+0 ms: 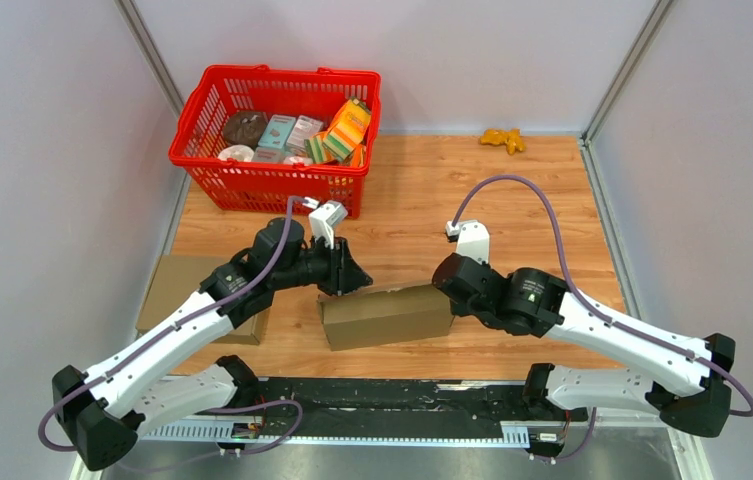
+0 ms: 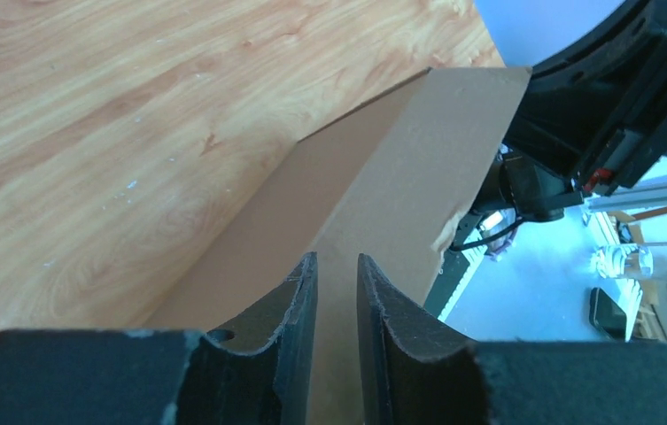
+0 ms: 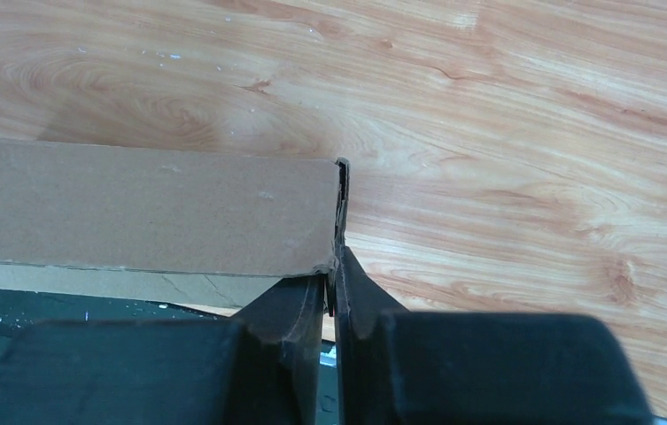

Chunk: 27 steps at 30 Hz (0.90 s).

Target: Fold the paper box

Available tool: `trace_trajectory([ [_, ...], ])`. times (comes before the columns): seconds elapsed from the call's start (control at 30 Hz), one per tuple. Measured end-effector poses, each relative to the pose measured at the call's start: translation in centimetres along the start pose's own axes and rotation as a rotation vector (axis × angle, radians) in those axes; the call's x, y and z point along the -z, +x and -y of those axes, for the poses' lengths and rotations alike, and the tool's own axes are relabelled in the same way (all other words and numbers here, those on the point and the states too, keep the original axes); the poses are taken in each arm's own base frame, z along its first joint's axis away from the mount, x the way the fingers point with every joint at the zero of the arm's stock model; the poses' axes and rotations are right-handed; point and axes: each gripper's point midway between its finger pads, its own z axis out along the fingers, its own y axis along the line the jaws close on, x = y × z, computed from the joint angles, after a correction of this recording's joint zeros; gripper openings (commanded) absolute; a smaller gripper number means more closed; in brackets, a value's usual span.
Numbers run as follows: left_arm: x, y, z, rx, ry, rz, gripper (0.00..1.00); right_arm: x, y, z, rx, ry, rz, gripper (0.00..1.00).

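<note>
**Paper box: body up, ends not yet closed**

- Paper box point(image 1: 387, 315) sits at bottom centre of the overhead frame, in the air above the wood-grain tabletop point(image 1: 432, 190). It lies lengthwise between the two arms.
- Progress, my read: it is already raised from a flat blank into a long rectangular body. What's left looks like squaring it up and tucking the end flaps. I can't tell from any view whether either end is closed.
- Left tool point(image 2: 337, 266) is at the box's left end. Its fingers stand a narrow slot apart, and a cardboard ridge runs into that slot. I can't tell if it is pinched or only straddled.
- Right tool point(image 3: 334, 266) is at the right end, fingers nearly together. The thin end flap, seen edge-on, sits between them and looks clamped.
- Material: plain brown board, matte and slightly fibrous. The creases are crisp, and one free edge is ragged in the left wrist view.
- Red plastic mesh basket point(image 1: 262, 185) of packets stands at upper left. Flat brown cardboard point(image 1: 177, 285) lies at the left edge.
</note>
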Motion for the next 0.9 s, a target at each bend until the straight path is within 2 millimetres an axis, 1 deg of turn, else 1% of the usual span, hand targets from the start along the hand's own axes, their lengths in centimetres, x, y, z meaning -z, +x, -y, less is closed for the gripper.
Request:
trace_trajectory([
  [0.2, 0.8, 1.0, 0.4, 0.028, 0.063, 0.077, 0.31, -0.3, -0.1, -0.3, -0.012, -0.02, 0.019, 0.13],
  [0.3, 0.8, 1.6, 0.3, 0.044, 0.089, 0.124, 0.31, -0.5, -0.2, -0.6, -0.024, -0.035, 0.029, 0.16],
  [0.33, 0.8, 1.7, 0.2, 0.048, 0.092, 0.136, 0.31, -0.5, -0.2, -0.7, -0.029, -0.039, 0.031, 0.27],
  [0.4, 0.7, 2.1, -0.2, 0.056, 0.094, 0.165, 0.31, -0.6, -0.3, -0.8, -0.036, -0.048, 0.034, 0.38],
  [0.43, 0.6, 2.3, -0.6, 0.061, 0.089, 0.174, 0.31, -0.6, -0.3, -0.9, -0.043, -0.052, 0.034, 0.48],
  [0.5, 0.3, 3.2, -1.5, 0.069, 0.075, 0.183, 0.31, -0.6, -0.3, -1.1, -0.047, -0.069, 0.03, 0.55],
  [0.53, 0.1, 3.7, -2.0, 0.073, 0.063, 0.183, 0.31, -0.4, -0.1, -1.3, -0.041, -0.085, 0.021, 0.63],
  [0.6, -0.3, 4.7, -3.0, 0.084, 0.038, 0.171, 0.31, 0.1, 0.3, -1.5, -0.031, -0.117, 0.001, 0.7],
  [0.63, -0.6, 5.3, -3.6, 0.09, 0.023, 0.163, 0.31, 0.5, 0.6, -1.4, -0.02, -0.132, -0.016, 0.75],
  [0.7, -0.8, 6.0, -4.3, 0.097, 0.002, 0.149, 0.31, 1.4, 1.3, -1.1, 0.001, -0.162, -0.049, 0.79],
  [0.73, -0.8, 6.1, -4.4, 0.098, -0.004, 0.15, 0.31, 2.2, 1.5, -0.9, 0.014, -0.179, -0.067, 0.81],
  [0.83, -0.8, 5.9, -4.6, 0.096, -0.016, 0.162, 0.35, 4.5, 0.6, -0.5, -0.002, -0.253, -0.069, 0.81],
  [0.9, -0.8, 5.8, -4.8, 0.095, -0.033, 0.157, 0.39, 6.0, -0.6, -0.7, -0.037, -0.318, -0.046, 0.8],
])
